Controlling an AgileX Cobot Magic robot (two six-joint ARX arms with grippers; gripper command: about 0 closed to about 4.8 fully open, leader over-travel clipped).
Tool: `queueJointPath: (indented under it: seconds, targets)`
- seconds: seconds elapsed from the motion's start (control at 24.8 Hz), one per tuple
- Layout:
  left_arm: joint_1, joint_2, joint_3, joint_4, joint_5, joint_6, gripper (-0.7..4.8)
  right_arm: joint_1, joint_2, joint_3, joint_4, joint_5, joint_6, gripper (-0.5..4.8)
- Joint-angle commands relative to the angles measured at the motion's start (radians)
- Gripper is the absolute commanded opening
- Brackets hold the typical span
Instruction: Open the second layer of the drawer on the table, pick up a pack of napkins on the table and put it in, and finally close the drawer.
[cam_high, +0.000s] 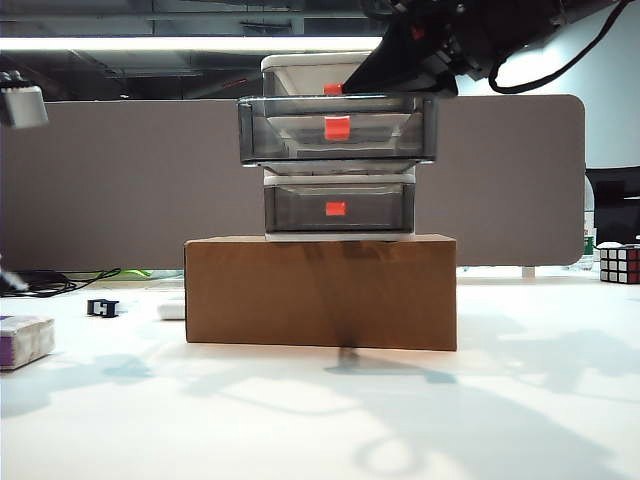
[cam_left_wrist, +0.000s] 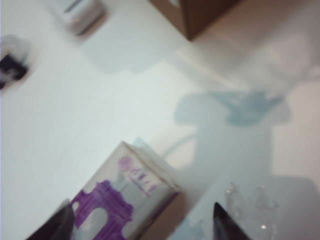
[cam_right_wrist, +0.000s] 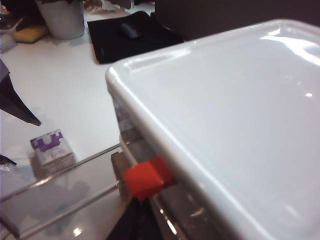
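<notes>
The drawer (cam_high: 338, 150) stands on a brown cardboard box, and its second layer (cam_high: 337, 128) is pulled out toward the camera, red tab in front. My right gripper (cam_right_wrist: 140, 220) reaches in from above; its dark fingers are shut together right against the red tab (cam_right_wrist: 147, 177) of the top drawer, under the white lid (cam_right_wrist: 235, 110). The purple-and-white pack of napkins (cam_high: 25, 340) lies on the table (cam_high: 330, 420) at the far left. In the left wrist view my left gripper (cam_left_wrist: 142, 227) hangs over the pack (cam_left_wrist: 125, 197), fingers (cam_left_wrist: 61, 224) spread wide on either side without touching it.
A Rubik's cube (cam_high: 620, 263) sits at the far right. A small black object (cam_high: 102, 307) and a small white object (cam_high: 172, 308) lie left of the cardboard box (cam_high: 322, 290). A grey partition stands behind. A black mat (cam_right_wrist: 132, 32) and white pot (cam_right_wrist: 60, 17) lie beyond.
</notes>
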Motion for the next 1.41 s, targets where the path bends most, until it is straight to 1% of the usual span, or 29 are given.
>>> queueJointPath:
  seconds: [0.04,0.12,0.24,0.28,0.32,0.48,0.65,0.73,0.85,1.17,1.33,1.41]
  targets:
    - [-0.001,0.051,0.002,-0.005,-0.055,0.146,3.5,0.0,-0.002,0.006,-0.014,-0.009,0.001,-0.05]
    - [-0.001,0.077,0.002,-0.005,-0.085,0.193,3.5,0.0,-0.002,0.006,-0.021,-0.015,0.001,-0.05]
    - [0.005,0.1,0.002,0.021,-0.117,0.208,3.5,0.0,-0.002,0.006,-0.041,-0.015,-0.002,-0.05]
    - [0.02,0.106,0.002,0.033,-0.113,0.222,3.5,0.0,-0.002,0.006,-0.047,-0.015,-0.005,-0.05]
    - [0.046,0.117,0.002,0.062,-0.077,0.226,3.5,0.0,-0.002,0.006,-0.058,-0.015,-0.007,-0.05]
    - [0.087,0.156,0.003,0.13,-0.041,0.225,3.5,0.0,-0.002,0.006,-0.066,-0.016,-0.007,-0.05]
    - [0.085,0.24,0.015,0.131,0.001,0.225,3.49,0.0,-0.002,0.006,-0.066,-0.015,-0.009,-0.05]
    - [0.085,0.294,0.027,0.131,-0.002,0.225,3.44,0.0,-0.002,0.006,-0.07,-0.016,-0.01,-0.05]
    - [0.085,0.327,0.035,0.14,-0.005,0.224,3.41,0.0,-0.002,0.006,-0.073,-0.015,-0.01,-0.05]
    - [0.085,0.336,0.04,0.221,-0.003,0.216,3.39,-0.001,-0.002,0.006,-0.079,-0.014,-0.014,-0.05]
    - [0.085,0.338,0.04,0.22,0.001,0.171,3.26,-0.001,-0.002,0.006,-0.079,-0.015,-0.014,-0.05]
    - [0.085,0.343,0.04,0.222,0.014,0.172,3.03,-0.001,-0.002,0.006,-0.079,-0.014,-0.014,-0.05]
